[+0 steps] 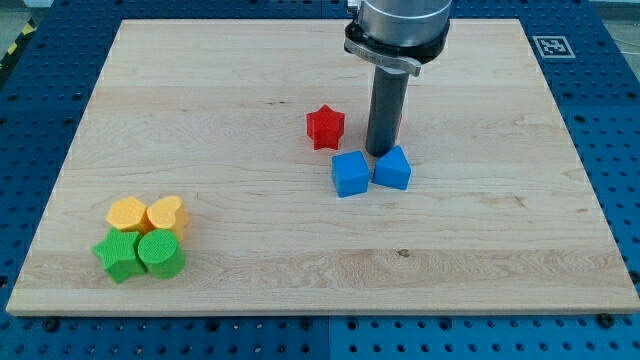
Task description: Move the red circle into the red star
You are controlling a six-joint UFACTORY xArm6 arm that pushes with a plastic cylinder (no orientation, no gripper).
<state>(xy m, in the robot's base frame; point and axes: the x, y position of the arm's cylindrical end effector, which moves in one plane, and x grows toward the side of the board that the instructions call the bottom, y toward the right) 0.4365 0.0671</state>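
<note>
1. Wooden board [250,300]: lying flat on a blue perforated table [612,150] and filling most of the view.

2. Cluster of four, sitting near the view's bottom left corner of the board, all packed together and touching. The green star [117,257] and green circle [161,254] are making up the nearer row. The yellow hexagon-like block [127,213] and yellow heart [167,214] are sitting just behind them.

3. Blue pair, sitting right of the board's centre. The blue cube [349,173] is on the view's left and a blue block with a peaked top [392,168] on the right; the two are standing just beside each other, edges meeting or nearly so.

4. My tip [380,153]: resting on the board just behind the blue pair, above the gap between them. The arm is carrying no fingers, only the straight dark rod, so nothing is being gripped.

5. Red star [325,128]: sitting just to the view's left of the rod, apart from it, and behind the blue cube.

6. Red circle [399,124]: showing only as a thin red sliver at the rod's right edge, the rest being hidden behind the rod. Its shape cannot be confirmed. It is lying on the far side of the rod from the red star, not touching it.

7. Black-and-white marker [553,45]: sitting at the board's far right corner.
</note>
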